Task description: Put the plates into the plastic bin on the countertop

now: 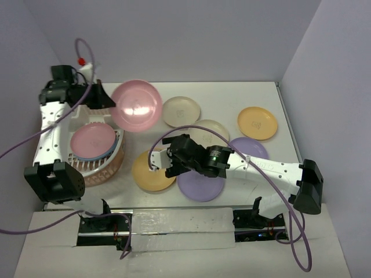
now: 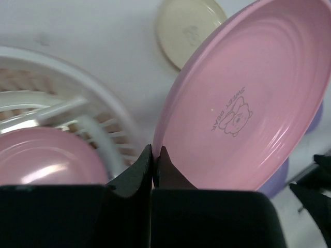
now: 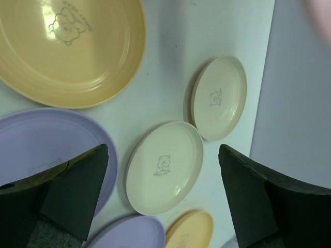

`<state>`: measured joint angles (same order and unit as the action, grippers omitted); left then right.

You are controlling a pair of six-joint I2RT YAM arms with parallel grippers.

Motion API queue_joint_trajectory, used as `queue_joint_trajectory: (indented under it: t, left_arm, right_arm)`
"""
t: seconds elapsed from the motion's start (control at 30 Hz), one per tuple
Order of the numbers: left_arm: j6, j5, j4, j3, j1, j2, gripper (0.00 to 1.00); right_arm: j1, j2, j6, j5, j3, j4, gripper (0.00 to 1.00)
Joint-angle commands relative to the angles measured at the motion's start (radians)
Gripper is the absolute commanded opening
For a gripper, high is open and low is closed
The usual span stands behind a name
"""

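Note:
My left gripper (image 1: pixel 109 101) is shut on the rim of a pink plate (image 1: pixel 137 105), holding it tilted in the air beside the plastic bin (image 1: pixel 113 159). The left wrist view shows its fingertips (image 2: pixel 155 153) pinching that pink plate (image 2: pixel 253 93). Inside the bin (image 2: pixel 77 101) another pink plate (image 1: pixel 93 141) lies on a blue one. My right gripper (image 1: pixel 173 160) hovers open and empty above the loose plates. Between its fingers (image 3: pixel 163 150) a cream plate (image 3: pixel 165 168) lies on the countertop (image 3: pixel 170 62), with a yellow plate (image 3: pixel 67 46) and a lilac plate (image 3: pixel 41 150) nearby.
More plates lie on the countertop (image 1: pixel 226 98): two cream ones (image 1: pixel 181 111) (image 1: pixel 210 132), an orange one (image 1: pixel 257 123), a lilac one (image 1: pixel 249 149), a yellow one (image 1: pixel 152 172) and a lilac one (image 1: pixel 201 182) under the right arm. Lilac-grey walls close in the sides and back.

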<state>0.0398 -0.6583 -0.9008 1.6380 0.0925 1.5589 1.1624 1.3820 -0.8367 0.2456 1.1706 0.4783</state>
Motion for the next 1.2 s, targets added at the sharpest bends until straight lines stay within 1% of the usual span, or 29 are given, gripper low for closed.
queue_joint_trajectory:
  t: [0.0, 0.03, 0.07, 0.1, 0.13, 0.17, 0.2, 0.3, 0.4, 0.53, 0.6, 0.73, 0.8, 0.83, 0.87, 0.93, 1.03, 1.07, 1.17]
  left_arm:
    - [0.126, -0.1, -0.154, 0.114, 0.216, -0.089, 0.0]
    - [0.159, -0.104, -0.18, 0.115, 0.281, -0.091, 0.0]
    - [0.178, -0.106, -0.214, 0.114, 0.314, -0.089, 0.0]
    - [0.201, -0.106, -0.215, 0.111, 0.354, -0.089, 0.0]
    - [0.228, -0.095, -0.249, 0.106, 0.404, -0.074, 0.0]
    - [0.255, -0.084, -0.267, 0.098, 0.457, -0.062, 0.0]
    - [0.277, -0.07, -0.28, 0.092, 0.493, -0.045, 0.0]
    - [0.308, -0.028, -0.296, 0.07, 0.553, -0.007, 0.0]
    - [0.333, 0.039, -0.282, 0.02, 0.596, 0.016, 0.0]
    - [0.335, 0.113, -0.222, -0.068, 0.598, 0.028, 0.0]
    - [0.333, 0.137, -0.201, -0.095, 0.598, 0.052, 0.0]
    - [0.313, 0.182, -0.145, -0.13, 0.585, 0.078, 0.05]
    - [0.307, 0.199, -0.123, -0.135, 0.573, 0.09, 0.09]
    - [0.298, 0.21, -0.112, -0.139, 0.557, 0.095, 0.14]
    - [0.29, 0.225, -0.095, -0.143, 0.544, 0.097, 0.21]
    - [0.274, 0.251, -0.066, -0.141, 0.527, 0.1, 0.41]
    - [0.267, 0.234, -0.047, -0.089, 0.502, 0.088, 0.62]
    - [0.264, 0.228, -0.043, -0.077, 0.493, 0.083, 0.65]
    - [0.29, 0.16, -0.031, -0.013, 0.435, 0.016, 0.69]
  right_arm:
    - [-0.149, -0.052, 0.126, -0.054, 0.019, -0.035, 0.95]
    - [-0.196, -0.051, 0.153, -0.081, 0.032, -0.027, 0.95]
    - [-0.269, -0.047, 0.19, -0.128, 0.043, -0.008, 0.95]
    - [-0.27, -0.043, 0.191, -0.129, 0.058, -0.007, 0.95]
    - [-0.358, -0.033, 0.234, -0.184, 0.087, 0.015, 0.95]
    - [-0.412, -0.022, 0.259, -0.216, 0.103, 0.028, 0.95]
    - [-0.447, -0.013, 0.277, -0.23, 0.113, 0.037, 0.95]
    - [-0.53, 0.0, 0.316, -0.277, 0.133, 0.051, 0.96]
    - [-0.613, 0.007, 0.343, -0.316, 0.145, 0.057, 0.97]
    - [-0.683, 0.028, 0.364, -0.342, 0.16, 0.058, 0.99]
    - [-0.74, 0.053, 0.382, -0.361, 0.176, 0.062, 0.99]
    - [-0.834, 0.103, 0.414, -0.415, 0.224, 0.091, 0.99]
    - [-0.857, 0.119, 0.421, -0.428, 0.233, 0.097, 1.0]
    - [-0.872, 0.123, 0.421, -0.43, 0.234, 0.097, 1.0]
    - [-0.877, 0.127, 0.421, -0.431, 0.236, 0.097, 1.0]
    - [-0.883, 0.136, 0.423, -0.432, 0.236, 0.095, 1.0]
    - [-0.905, 0.153, 0.436, -0.431, 0.241, 0.095, 1.0]
    - [-0.913, 0.157, 0.441, -0.433, 0.242, 0.095, 1.0]
    - [-0.958, 0.182, 0.466, -0.461, 0.257, 0.105, 1.0]
